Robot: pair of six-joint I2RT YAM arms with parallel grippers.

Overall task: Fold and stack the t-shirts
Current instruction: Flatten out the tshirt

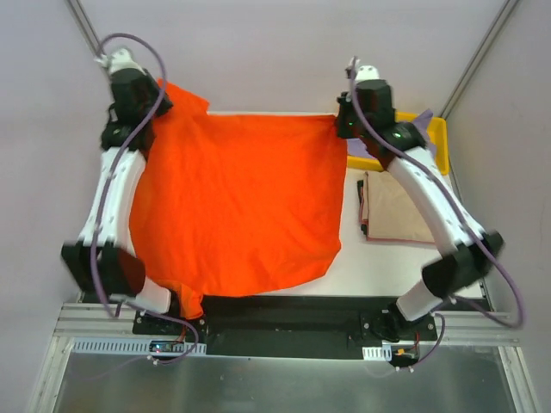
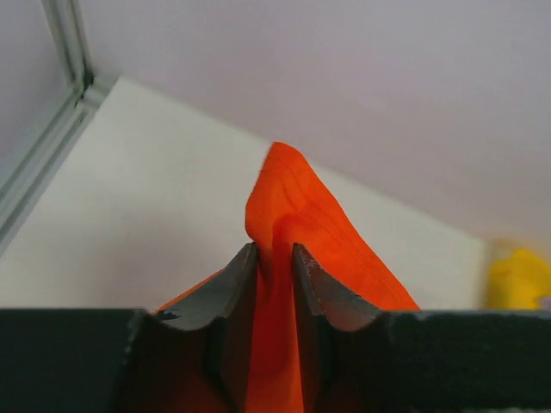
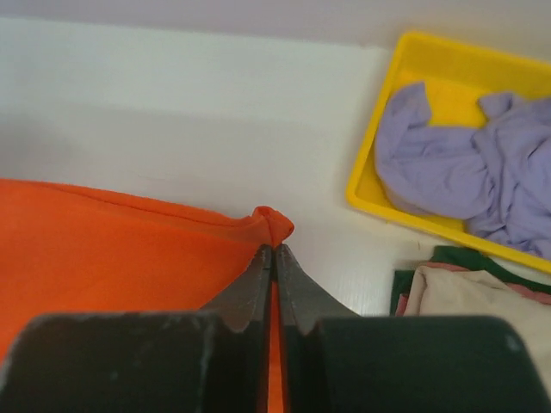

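Two robot arms hold the orange-red t-shirt [image 1: 237, 198] by its far edge over a white table [image 1: 366, 262], the cloth spreading flat from just left of the yellow tray [image 1: 441, 142] across most of the tabletop, with its near hem drooping over the table's front edge. The right gripper [image 3: 274, 249], just left of the tray, has its jaws pressed together on a small bunched corner of the orange-red shirt, which pokes out at the fingertips. The left gripper [image 2: 275, 251], well to the left of the tray at the shirt's other far corner, stands with its jaws narrowly apart and a raised peak of the same cloth filling the gap between them. Inside the tray lies the lavender-purple t-shirt [image 3: 456, 163], crumpled in a loose heap. Just on the near side of the tray, toward the arm bases, the tan-beige t-shirt [image 1: 400, 206] lies folded flat on the table, with green and pink edges showing beneath it.
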